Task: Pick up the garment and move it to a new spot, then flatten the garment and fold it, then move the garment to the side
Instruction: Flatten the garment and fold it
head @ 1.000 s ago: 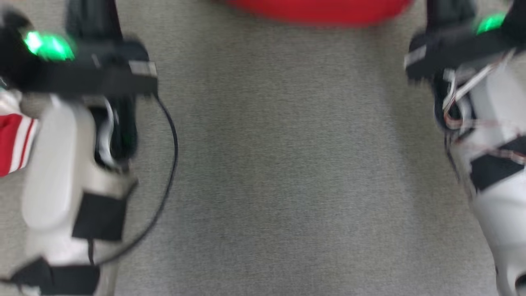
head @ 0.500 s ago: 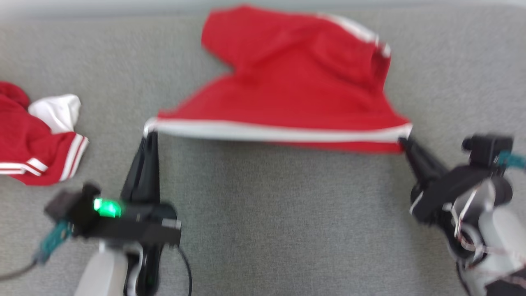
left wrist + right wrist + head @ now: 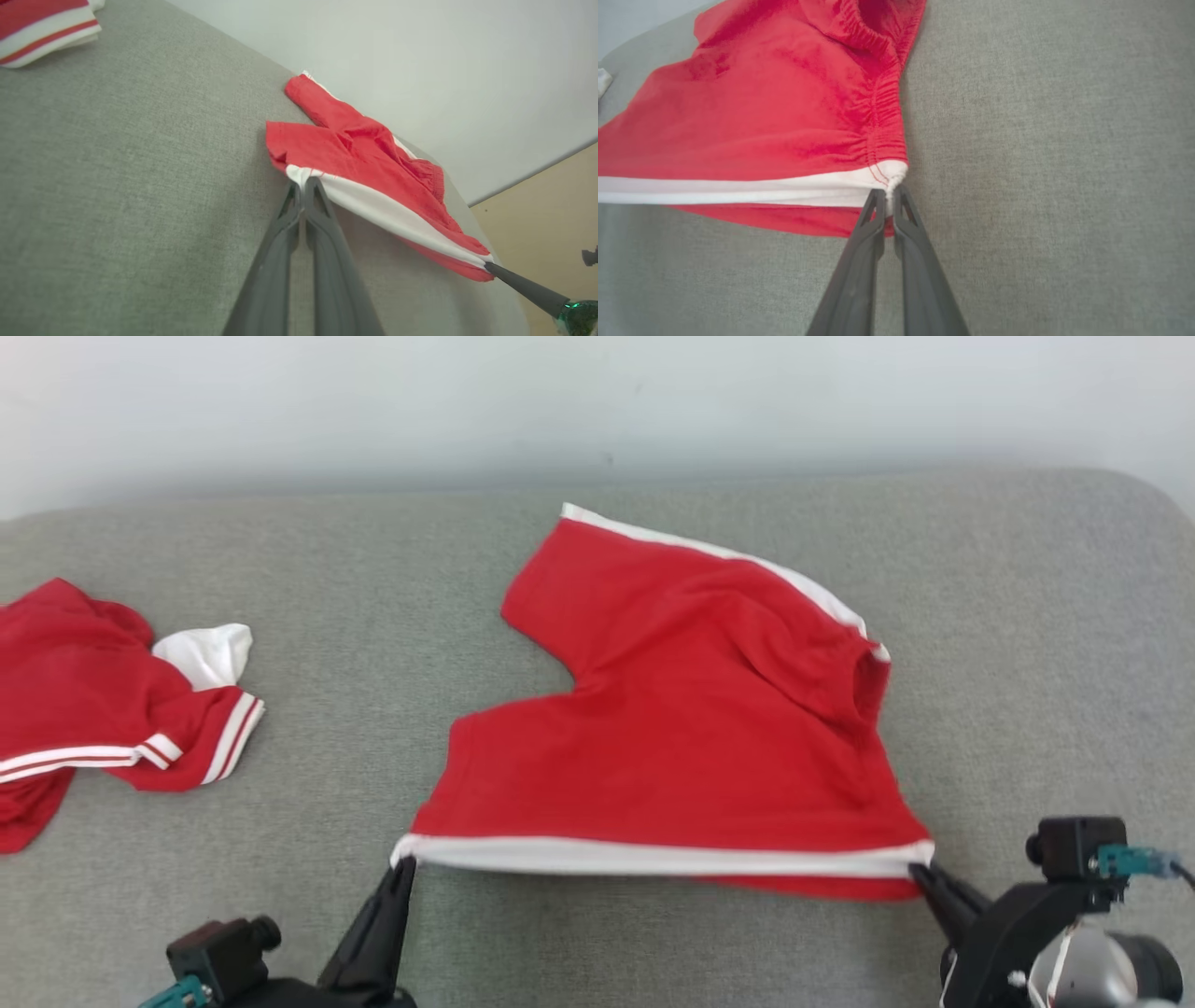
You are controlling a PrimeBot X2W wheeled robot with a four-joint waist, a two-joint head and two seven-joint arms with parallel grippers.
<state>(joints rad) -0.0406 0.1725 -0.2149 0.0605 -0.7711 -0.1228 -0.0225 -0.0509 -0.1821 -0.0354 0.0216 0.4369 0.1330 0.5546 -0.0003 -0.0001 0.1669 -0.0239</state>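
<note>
The garment [image 3: 84, 700], a red jersey with a white sleeve and striped trim, lies crumpled at the far left of the grey surface; its striped trim [image 3: 42, 23] also shows in the left wrist view. A pair of red shorts [image 3: 691, 728] with a white side stripe lies spread in the middle. My left gripper [image 3: 403, 866] is shut on the stripe's left end [image 3: 301, 175]. My right gripper [image 3: 920, 873] is shut on the stripe's other end, at the elastic waistband corner [image 3: 892, 175]. The stripe runs taut between them.
The grey padded surface [image 3: 597, 943] spreads wide on all sides, with a pale wall [image 3: 597, 401] behind its far edge. In the left wrist view its rounded corner falls away to a beige floor [image 3: 551, 200].
The head camera has tilted up, so the whole picture slid down and sharpened. Both grippers keep their hold on the shorts' white stripe, still stretched between them.
</note>
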